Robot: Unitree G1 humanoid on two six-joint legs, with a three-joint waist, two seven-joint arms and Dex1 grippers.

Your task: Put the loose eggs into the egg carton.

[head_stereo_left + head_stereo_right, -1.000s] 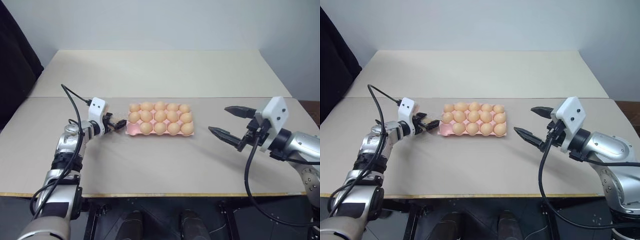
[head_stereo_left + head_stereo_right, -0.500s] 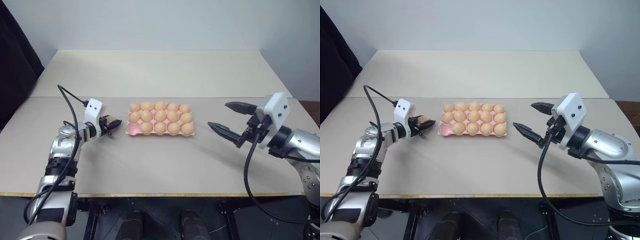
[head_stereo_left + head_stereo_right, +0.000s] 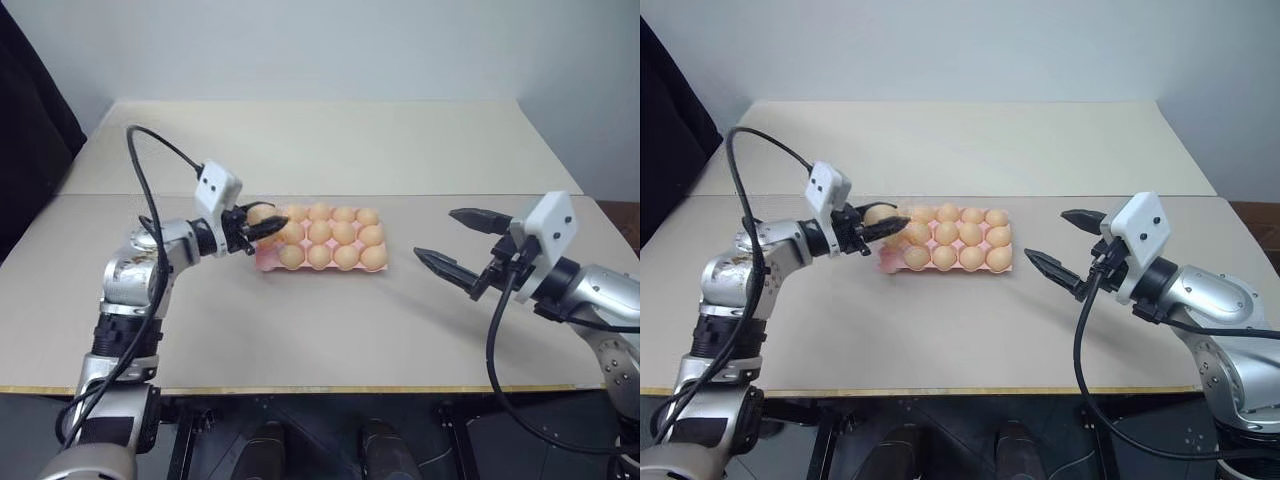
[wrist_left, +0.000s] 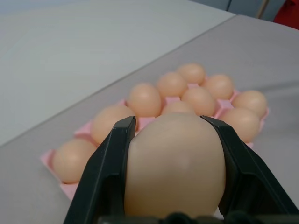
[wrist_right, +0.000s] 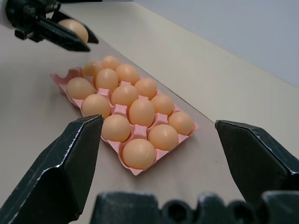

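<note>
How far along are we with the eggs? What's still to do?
Nearly done. The egg carton looks full apart from one bare cup at its near-left corner. In hand: the left hand is shut on an egg, held over that end of the carton. Left: lower it into the bare cup and release. I see no other loose eggs on the table. The right hand hangs open, holding nothing.

Beige table (image 3: 330,330), dark curtain (image 3: 25,140)
</note>
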